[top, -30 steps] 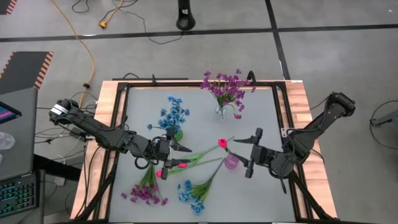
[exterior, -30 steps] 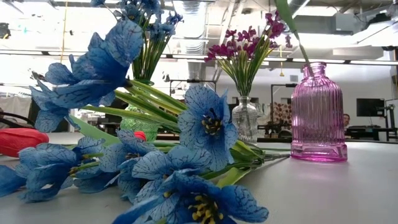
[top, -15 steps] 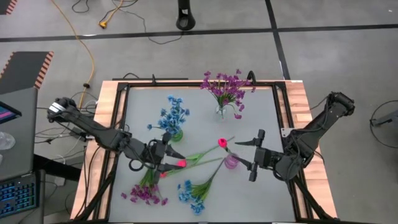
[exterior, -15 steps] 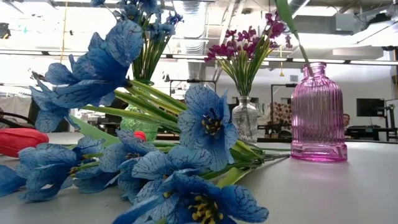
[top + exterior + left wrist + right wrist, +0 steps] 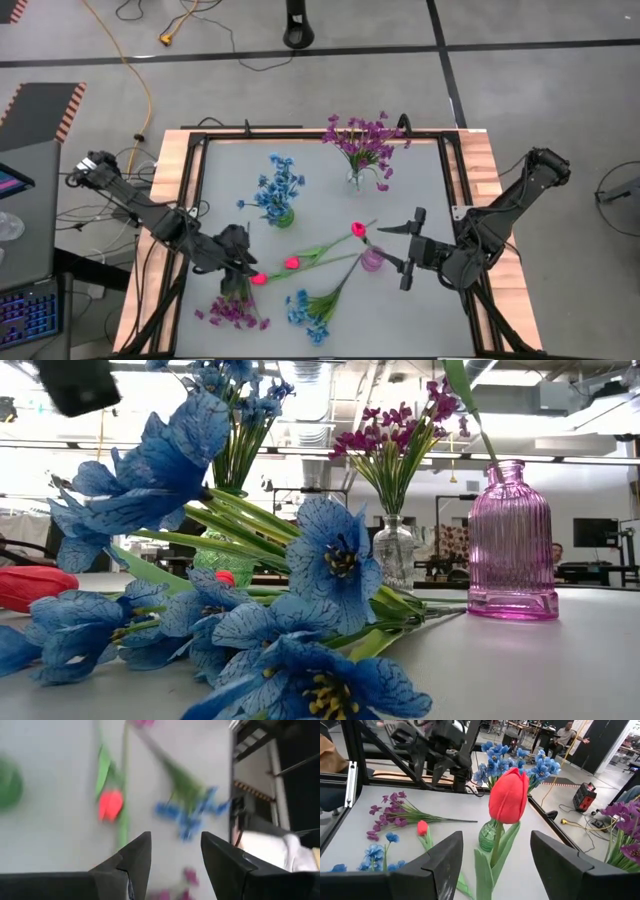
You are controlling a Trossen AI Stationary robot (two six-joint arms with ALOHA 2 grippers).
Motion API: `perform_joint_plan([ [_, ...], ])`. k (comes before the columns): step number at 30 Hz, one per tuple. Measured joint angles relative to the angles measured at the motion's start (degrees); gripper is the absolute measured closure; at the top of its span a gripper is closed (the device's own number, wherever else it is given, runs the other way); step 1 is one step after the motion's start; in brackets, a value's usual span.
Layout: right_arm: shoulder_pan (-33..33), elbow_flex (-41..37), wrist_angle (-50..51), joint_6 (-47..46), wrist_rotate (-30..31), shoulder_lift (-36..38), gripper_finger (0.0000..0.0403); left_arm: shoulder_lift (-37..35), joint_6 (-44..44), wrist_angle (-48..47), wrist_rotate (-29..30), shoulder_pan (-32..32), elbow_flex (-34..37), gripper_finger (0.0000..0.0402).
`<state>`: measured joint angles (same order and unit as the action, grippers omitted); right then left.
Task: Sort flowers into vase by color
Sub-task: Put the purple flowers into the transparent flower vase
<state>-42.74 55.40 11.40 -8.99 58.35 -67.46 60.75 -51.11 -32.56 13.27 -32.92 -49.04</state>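
Observation:
Loose flowers lie flat on the table: a purple sprig (image 5: 235, 310), a blue sprig (image 5: 312, 310) and two pink-red buds (image 5: 292, 263) on green stems. A pink vase (image 5: 372, 260) holds one red tulip (image 5: 508, 795). A green vase (image 5: 281, 215) holds blue flowers, and a clear vase (image 5: 355, 180) holds purple ones. My left gripper (image 5: 240, 268) hangs open over the table beside the purple sprig's stems, with a red bud (image 5: 111, 804) below it. My right gripper (image 5: 395, 248) is open just right of the pink vase, with the tulip ahead of its fingers.
A black frame (image 5: 195, 200) with wooden side strips borders the grey table. In the low view the blue sprig (image 5: 250, 620) fills the foreground and the pink vase (image 5: 511, 540) stands to the right. Bare table lies right of the pink vase and along the near right.
My left gripper has drawn back from the green vase and the red buds toward the near left, ending over the purple sprig's stems and turned to point down. Part of it now shows at the top left of the low view. No flower has moved.

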Motion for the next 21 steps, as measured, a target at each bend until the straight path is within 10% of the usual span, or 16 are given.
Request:
perform_joint_plan([
  [21,0.0,0.0,0.2,-0.2,-1.4,0.0,0.0143,0.1,-36.2,-14.1,-4.2,-0.9,11.9,0.0242],
])
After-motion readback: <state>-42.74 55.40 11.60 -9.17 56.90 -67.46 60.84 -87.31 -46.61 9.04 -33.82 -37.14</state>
